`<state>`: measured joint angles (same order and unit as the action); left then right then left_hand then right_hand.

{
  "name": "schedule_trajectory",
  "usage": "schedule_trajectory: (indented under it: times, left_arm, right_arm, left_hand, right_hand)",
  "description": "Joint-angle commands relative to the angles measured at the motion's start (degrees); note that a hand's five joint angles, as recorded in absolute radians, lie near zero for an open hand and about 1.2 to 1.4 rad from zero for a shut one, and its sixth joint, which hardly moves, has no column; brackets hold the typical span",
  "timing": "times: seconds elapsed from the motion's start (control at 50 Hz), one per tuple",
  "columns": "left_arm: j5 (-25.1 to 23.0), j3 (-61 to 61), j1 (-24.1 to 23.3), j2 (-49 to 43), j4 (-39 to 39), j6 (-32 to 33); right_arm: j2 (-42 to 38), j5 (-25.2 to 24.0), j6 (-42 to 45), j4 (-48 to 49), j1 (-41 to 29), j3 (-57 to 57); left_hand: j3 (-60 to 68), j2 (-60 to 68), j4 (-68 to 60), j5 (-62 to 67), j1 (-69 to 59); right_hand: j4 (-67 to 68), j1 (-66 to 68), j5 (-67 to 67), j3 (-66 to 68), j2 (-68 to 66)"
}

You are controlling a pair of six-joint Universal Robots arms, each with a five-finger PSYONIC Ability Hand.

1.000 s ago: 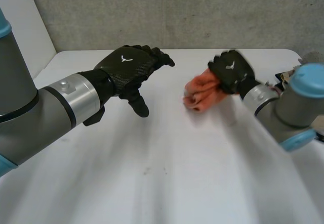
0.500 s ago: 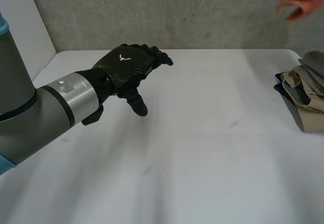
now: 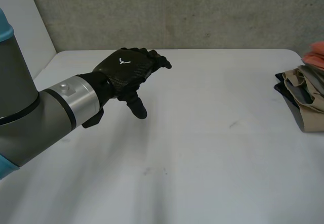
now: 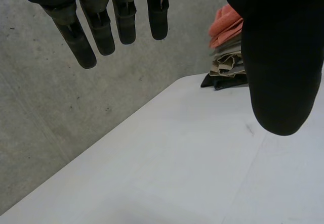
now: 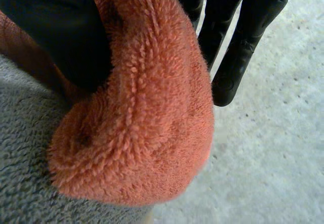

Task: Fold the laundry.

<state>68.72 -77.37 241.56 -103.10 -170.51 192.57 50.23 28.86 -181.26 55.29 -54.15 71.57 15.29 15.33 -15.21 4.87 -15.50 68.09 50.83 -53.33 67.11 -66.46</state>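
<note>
The left hand point(image 3: 126, 72) is being held open and empty above the white table point(image 3: 202, 148). At the table's far right edge, the orange towel point(image 5: 152, 97) is being pinched between the thumb and fingers of the right hand point(image 5: 238, 42), against the grey cloth point(image 5: 25, 148) on the clothes pile point(image 3: 304, 102).

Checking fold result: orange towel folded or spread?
Folded: orange towel is a thick rounded bundle, pinched in the right hand, on the grey cloth.

The folded orange terry towel point(image 3: 315, 49), a second ago mid-table in the black right hand point(image 5: 63, 32), now sits atop the stack of folded beige and grey cloths point(image 3: 304, 102) at the white table point(image 3: 202, 148)'s right edge, that hand still pinching it.
</note>
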Motion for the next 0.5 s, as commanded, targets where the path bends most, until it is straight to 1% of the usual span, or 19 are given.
schedule_trajectory:
  times: [0.02,0.1,0.2,0.26,0.28,0.34,0.36,0.4,0.44,0.46,0.5]
  left_arm:
    - [0.1,-0.1,-0.1,-0.2,0.0,0.0]
    - [0.1,-0.1,-0.3,-0.3,0.0,0.0]
    - [0.0,0.0,-2.1,0.1,-0.3,-1.5]
    - [-0.1,-0.1,-2.4,0.4,-0.4,-2.3]
    - [-0.3,-0.1,-2.6,0.4,-0.4,-2.6]
    - [-0.7,-0.3,-3.1,0.4,-0.4,-2.8]
    - [-0.9,-0.5,-3.5,0.4,-0.4,-2.7]
    - [-1.0,-0.8,-3.8,0.5,-0.4,-2.6]
    - [-1.1,-1.1,-4.0,0.7,-0.5,-2.6]
    - [-1.1,-1.3,-4.0,0.8,-0.5,-2.6]
    - [-1.5,-1.4,-3.9,1.0,-0.5,-2.6]
  right_arm:
    - [0.1,-0.8,0.5,-0.5,0.1,1.5]
    - [0.2,-1.0,0.5,-1.1,0.1,2.2]
    - [1.6,-0.8,0.5,-4.6,-0.5,2.9]
    - [2.2,-0.6,0.6,-5.4,-0.6,2.9]
    - [2.3,-0.3,0.5,-5.6,-0.6,2.9]
    - [2.2,0.4,0.6,-5.8,-0.8,2.9]
    - [2.4,1.2,0.6,-6.0,-1.0,2.9]
    - [2.4,2.0,0.6,-6.2,-1.1,2.9]
    - [2.4,3.2,0.6,-7.4,-1.3,2.7]
    - [2.4,3.6,0.6,-7.7,-1.3,2.6]
    - [2.5,4.1,0.8,-8.4,-1.4,2.4]
  left_hand:
    - [1.7,1.6,-1.7,2.1,-1.4]
    - [1.7,1.6,-1.7,2.1,-1.4]
    - [1.7,1.6,-1.7,2.1,-1.4]
    - [1.7,1.6,-1.7,2.1,-1.4]
    - [1.5,1.5,-1.6,1.9,-1.3]
    - [1.5,1.4,-1.6,1.9,-1.3]
    - [1.3,1.3,-1.4,1.7,-1.1]
    - [1.0,0.9,-1.1,1.4,-0.8]
    - [0.1,0.1,-0.2,0.6,0.1]
    - [0.1,0.1,-0.2,0.6,0.1]
    - [0.1,0.1,-0.2,0.6,0.1]
  right_hand:
    - [11.9,29.2,-16.7,12.9,-13.5]
    - [11.9,29.2,-16.7,12.9,-13.5]
    - [11.9,29.2,-16.7,12.9,-13.5]
    - [11.9,29.2,-16.7,12.9,-13.5]
    - [4.8,22.1,-9.6,5.8,-6.4]
    - [-0.3,17.0,-4.5,0.7,-1.3]
    - [-11.1,6.1,6.4,-10.2,9.5]
    - [-27.1,-9.9,22.4,-26.2,25.5]
    - [-38.9,-21.7,34.2,-38.0,37.3]
    - [-42.5,-25.2,37.7,-41.5,40.9]
    - [-56.9,-39.7,52.2,-55.9,55.3]
